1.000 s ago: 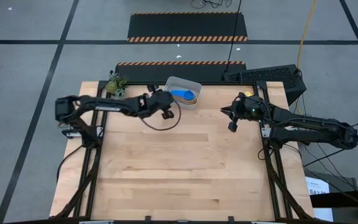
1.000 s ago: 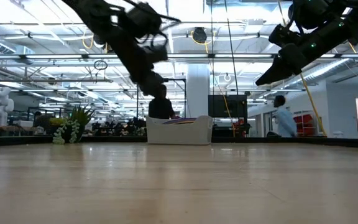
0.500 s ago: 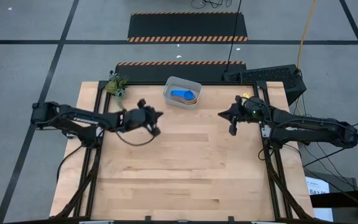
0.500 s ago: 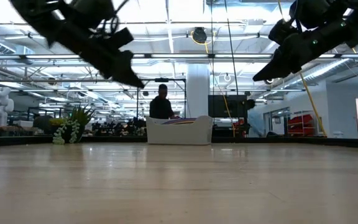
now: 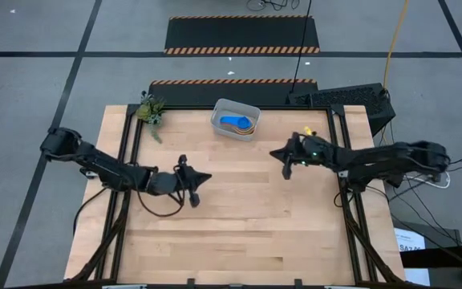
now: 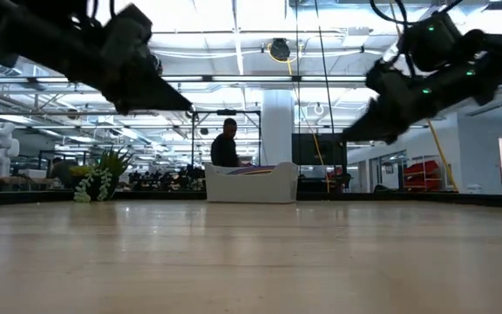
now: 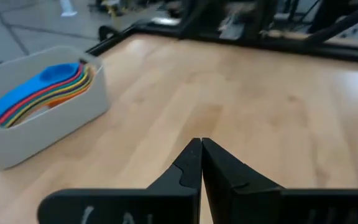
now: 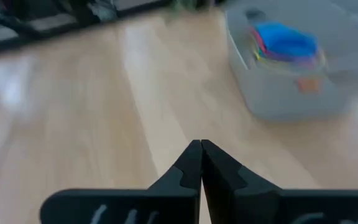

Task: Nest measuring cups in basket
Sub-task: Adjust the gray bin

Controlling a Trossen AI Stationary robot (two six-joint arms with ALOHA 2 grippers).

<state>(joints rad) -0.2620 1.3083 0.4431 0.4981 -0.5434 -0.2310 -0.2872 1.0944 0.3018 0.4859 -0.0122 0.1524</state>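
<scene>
The basket [image 5: 236, 119] sits near the far edge of the wooden surface [image 5: 239, 225], about in the middle from side to side. The measuring cups [image 5: 239, 123] are all stacked inside it, one in another. The blue one is on top, and thin rims of yellow, orange, red and green peek out under it in the left wrist view [image 7: 42, 90]. From the low view, the basket [image 6: 251, 183] shows as a pale tub far back, with only a thin strip of colour above its rim.

The left gripper [image 5: 201, 179] hangs over the left middle of the surface, well apart from the basket and nearer the front. Its jaws are pressed together with nothing between them [image 7: 201, 163]. A loop of dark cable [image 5: 160, 210] hangs under that arm.

The right gripper [image 5: 277, 154] hangs over the right part of the surface, pointing toward the middle. Its jaws are also pressed together and hold nothing [image 8: 201, 163].

Nothing lies on the wood between the grippers and the basket.

A small green plant [image 5: 150, 110] stands at the far left corner, well to the left of the basket. In the low view a person [image 6: 226, 145] stands in the room behind the basket.
</scene>
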